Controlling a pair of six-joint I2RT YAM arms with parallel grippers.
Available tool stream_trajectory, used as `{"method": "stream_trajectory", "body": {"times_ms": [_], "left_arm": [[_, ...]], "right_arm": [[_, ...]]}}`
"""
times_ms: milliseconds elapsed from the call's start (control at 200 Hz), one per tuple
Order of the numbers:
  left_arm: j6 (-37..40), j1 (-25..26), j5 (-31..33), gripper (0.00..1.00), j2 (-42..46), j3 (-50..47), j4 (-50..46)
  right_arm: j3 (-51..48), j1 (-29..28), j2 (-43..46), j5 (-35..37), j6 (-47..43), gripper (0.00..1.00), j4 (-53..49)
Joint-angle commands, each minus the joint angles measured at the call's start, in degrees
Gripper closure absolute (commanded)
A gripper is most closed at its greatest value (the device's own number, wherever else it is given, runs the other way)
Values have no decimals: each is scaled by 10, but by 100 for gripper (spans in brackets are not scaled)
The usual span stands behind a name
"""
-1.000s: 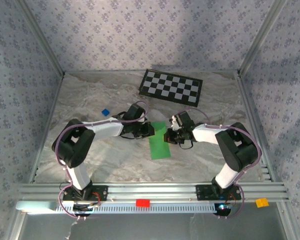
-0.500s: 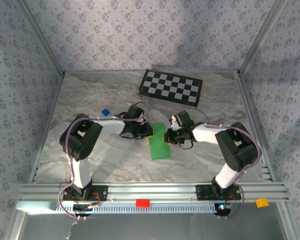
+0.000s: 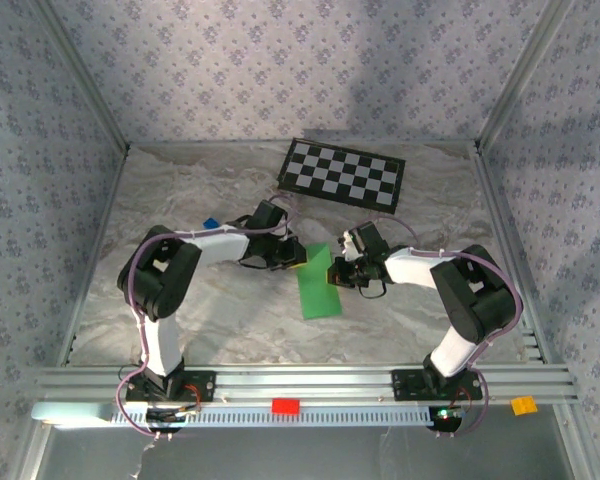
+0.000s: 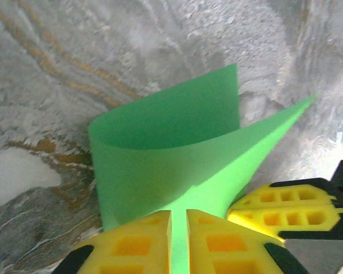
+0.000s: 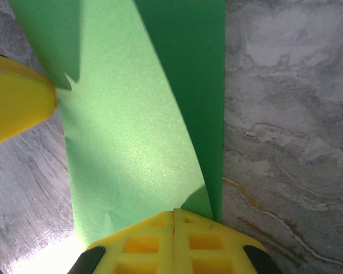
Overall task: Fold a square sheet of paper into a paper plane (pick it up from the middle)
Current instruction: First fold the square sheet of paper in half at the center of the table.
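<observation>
The square sheet of paper (image 3: 318, 290) is bright green and lies mid-table, folded into a narrow strip, with its far end raised. My left gripper (image 3: 296, 257) comes from the left and my right gripper (image 3: 334, 272) from the right, both at that far end. In the left wrist view the paper (image 4: 177, 148) curls up into a loop, and a layer of it runs between the nearly closed yellow fingers of the left gripper (image 4: 179, 212). In the right wrist view the right gripper (image 5: 173, 212) is shut on the edge of the paper (image 5: 131, 131), where one layer bends over another.
A black-and-white checkerboard (image 3: 342, 173) lies at the back of the marbled table. A small blue block (image 3: 211, 224) sits just behind the left forearm. A red block (image 3: 285, 406) and an orange block (image 3: 523, 405) rest on the front rail. Patterned walls close in three sides.
The left arm has swung its forearm and gripper a little toward the back. The right arm has stayed put.
</observation>
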State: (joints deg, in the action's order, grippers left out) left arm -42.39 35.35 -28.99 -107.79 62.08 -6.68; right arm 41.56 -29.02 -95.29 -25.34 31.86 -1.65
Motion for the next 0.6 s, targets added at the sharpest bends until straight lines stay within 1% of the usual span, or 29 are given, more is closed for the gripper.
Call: {"method": "stream_trajectory", "body": {"times_ms": [0, 300, 435, 595], "left_arm": [[17, -5, -16, 86, -5, 19, -13], [17, -15, -9, 88, -56, 3, -1], [8, -17, -12, 89, -55, 2, 5], [4, -18, -23, 92, -37, 27, -6]], "right_arm": [[-40, 8, -39, 77, -14, 100, -120], [-43, 8, -40, 77, -13, 100, -117], [-45, 7, -39, 78, -14, 100, -116], [-46, 8, -38, 79, -13, 100, -117]]}}
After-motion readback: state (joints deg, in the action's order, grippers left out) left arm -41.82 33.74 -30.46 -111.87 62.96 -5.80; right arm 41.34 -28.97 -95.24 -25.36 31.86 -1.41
